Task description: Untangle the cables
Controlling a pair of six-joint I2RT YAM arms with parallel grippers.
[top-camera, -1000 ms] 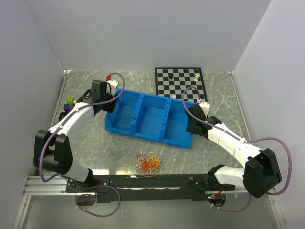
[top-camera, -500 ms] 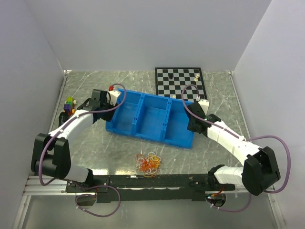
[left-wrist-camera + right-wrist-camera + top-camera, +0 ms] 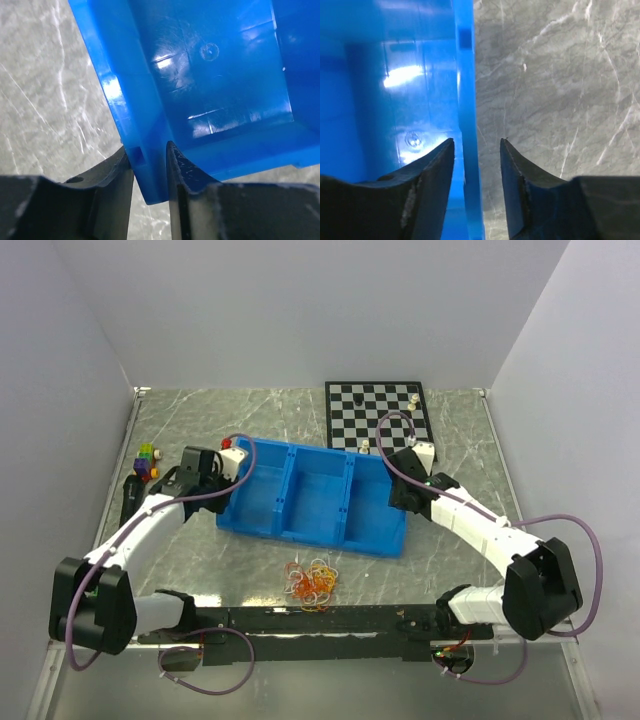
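Observation:
The cables (image 3: 312,581) are a small clump of orange, red, yellow and white loops on the table near the front edge, in front of the blue bin (image 3: 300,537). Neither gripper is near them. My left gripper (image 3: 228,472) is opening around the bin's left wall; in the left wrist view the gripper (image 3: 149,150) has that wall (image 3: 130,100) between both fingers. My right gripper (image 3: 400,490) is open and straddles the bin's right wall. In the right wrist view the gripper (image 3: 477,142) has one finger inside the bin, one outside, and a gap beside the wall (image 3: 465,90).
A chessboard (image 3: 379,412) with a few pieces lies at the back right, just behind the bin. Small coloured blocks (image 3: 146,460) sit at the left edge. White walls enclose the table on three sides.
My left gripper has pulled toward the front with the bin's left wall, and the bin has turned and now lies squarer to the table. My right gripper has shifted slightly back.

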